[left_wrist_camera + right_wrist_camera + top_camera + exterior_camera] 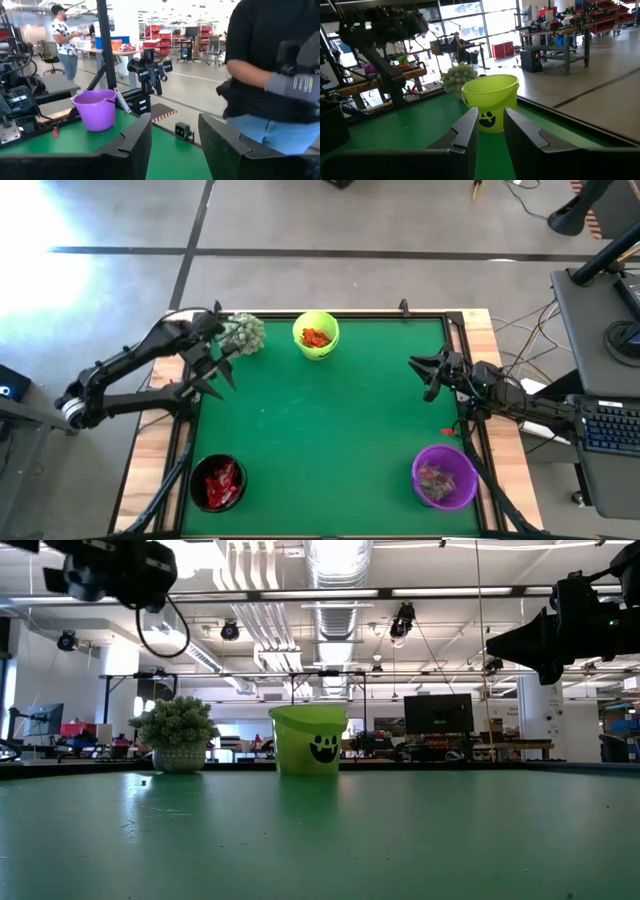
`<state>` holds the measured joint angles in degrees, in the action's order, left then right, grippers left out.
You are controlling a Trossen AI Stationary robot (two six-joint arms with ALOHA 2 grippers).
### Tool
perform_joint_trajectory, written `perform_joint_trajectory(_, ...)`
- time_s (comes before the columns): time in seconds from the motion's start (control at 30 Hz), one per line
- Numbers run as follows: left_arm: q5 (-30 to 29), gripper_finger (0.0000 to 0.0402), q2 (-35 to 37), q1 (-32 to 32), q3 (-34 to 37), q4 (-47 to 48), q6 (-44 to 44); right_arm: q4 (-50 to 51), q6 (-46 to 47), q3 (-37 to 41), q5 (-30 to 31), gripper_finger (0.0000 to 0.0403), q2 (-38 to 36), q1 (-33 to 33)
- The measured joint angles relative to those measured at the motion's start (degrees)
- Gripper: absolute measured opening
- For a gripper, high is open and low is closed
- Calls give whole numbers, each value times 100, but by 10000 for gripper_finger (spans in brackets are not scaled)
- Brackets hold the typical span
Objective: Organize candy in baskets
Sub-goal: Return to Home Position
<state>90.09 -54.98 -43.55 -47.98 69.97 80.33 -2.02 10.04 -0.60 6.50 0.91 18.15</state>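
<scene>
Since the sweets that can be made out all lie in baskets, the step in hand looks like plain retreat. Doing it well is, I judge, a matter of drawing both arms back without brushing anything.

The left gripper hangs with its fingers well apart and nothing between them. The spiky plant sits just beside those fingers, so that arm should lift before it swings away. Far ahead of them, across the green table, stands the purple basket.

The right gripper holds its fingers a little apart, also empty. The lime green basket stands straight ahead of them, clear of the tips, so pulling straight back from it is the safe line.

The candy is sorted: orange-red pieces in the lime green basket, red ones in the black basket, and pale ones in the purple basket.

A small red speck lies on the table near the purple basket; I cannot tell whether it is a stray sweet. From table height only the left gripper is cut off at the upper edge, and only the lime green basket and the plant show. Neither wrist view looks into any basket. A person stands close beyond the table, cropped at the shoulders.
</scene>
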Motion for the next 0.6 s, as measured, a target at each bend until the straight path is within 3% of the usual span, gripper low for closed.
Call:
perform_joint_trajectory(0.2, -6, 144, 838, 75, 1062, -1147, -312, 0, 1, 2, 0, 82, 0, -1)
perform_joint_trajectory(0.4, -5, 144, 1771, 174, 1655, -1363, -860, 0, 1, 2, 0, 82, 0, -1)
perform_joint_trajectory(0.5, -42, 144, 2345, 231, 1882, -1468, -830, 0, 1, 2, 0, 82, 0, 0)
perform_joint_trajectory(0.6, -434, 144, 2938, 251, 2113, -1996, -357, 0, 2, 2, 0, 82, 0, -1)
